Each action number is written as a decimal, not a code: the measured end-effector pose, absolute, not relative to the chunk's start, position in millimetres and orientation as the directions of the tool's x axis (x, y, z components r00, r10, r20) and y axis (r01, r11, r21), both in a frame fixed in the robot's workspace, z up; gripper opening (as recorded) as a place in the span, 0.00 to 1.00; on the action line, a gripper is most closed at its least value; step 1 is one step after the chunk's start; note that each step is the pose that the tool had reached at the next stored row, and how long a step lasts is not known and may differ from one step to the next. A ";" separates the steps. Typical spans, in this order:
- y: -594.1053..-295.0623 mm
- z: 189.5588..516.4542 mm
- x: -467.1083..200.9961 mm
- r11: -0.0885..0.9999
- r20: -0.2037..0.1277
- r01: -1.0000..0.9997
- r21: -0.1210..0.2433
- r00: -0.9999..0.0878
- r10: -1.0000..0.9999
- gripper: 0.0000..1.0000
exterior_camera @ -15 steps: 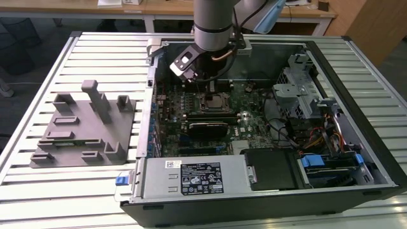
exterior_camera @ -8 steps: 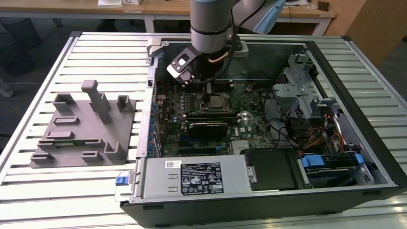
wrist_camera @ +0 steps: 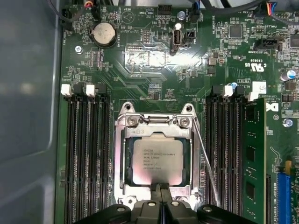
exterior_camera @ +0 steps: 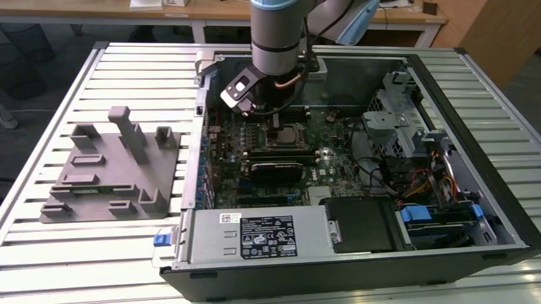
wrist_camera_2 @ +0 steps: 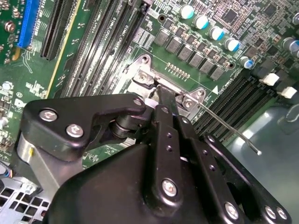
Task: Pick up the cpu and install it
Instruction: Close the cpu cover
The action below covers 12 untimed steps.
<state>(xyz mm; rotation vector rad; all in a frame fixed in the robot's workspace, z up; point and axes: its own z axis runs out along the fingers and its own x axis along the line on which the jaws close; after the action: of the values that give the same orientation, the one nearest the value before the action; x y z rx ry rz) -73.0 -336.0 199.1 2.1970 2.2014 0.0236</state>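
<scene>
Exterior view first, going from its left to its right: a grey tray (exterior_camera: 110, 168) with upright blocks lies on the slatted table (exterior_camera: 50, 101), well apart from the work. Just beside it on the right stands the open case (exterior_camera: 498, 209), with the motherboard (exterior_camera: 338, 164) flat inside. The arm (exterior_camera: 279, 31) reaches down from above into the case, and the gripper (exterior_camera: 272, 116) hangs close over the socket (exterior_camera: 285, 135) near the board's far edge.

In the first wrist view the cpu (wrist_camera: 156, 160) lies flat inside the socket frame (wrist_camera: 155, 120), its silver top showing and square to the frame. The fingers (wrist_camera: 162, 193) are drawn together into a thin closed line at the chip's near edge; they grip nothing, though whether the tips touch the chip cannot be told. To one side of the frame runs the thin lever (wrist_camera: 204, 158), free and unlatched. In the second wrist view the same closed fingers (wrist_camera_2: 164, 105) point down at the socket's rim, with the lever (wrist_camera_2: 229, 128) angled away beside them.

As a judgement, the pick-and-place part looks finished and the work stands at seating or checking the chip. The frame and lever do not yet look clamped, so install is not complete.
</scene>
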 end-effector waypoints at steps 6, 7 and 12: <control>-336.0 197.8 -72.5 0.002 -0.011 0.999 0.033 -0.002 1.000 0.11; -336.0 197.8 -72.3 0.002 -0.011 0.999 0.033 -0.002 1.000 0.11; -335.9 198.7 -71.3 0.002 -0.010 0.999 0.034 -0.002 1.000 0.11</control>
<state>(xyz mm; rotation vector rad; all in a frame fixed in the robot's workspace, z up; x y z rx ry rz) -71.3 -335.9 198.7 2.1976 2.2018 0.0261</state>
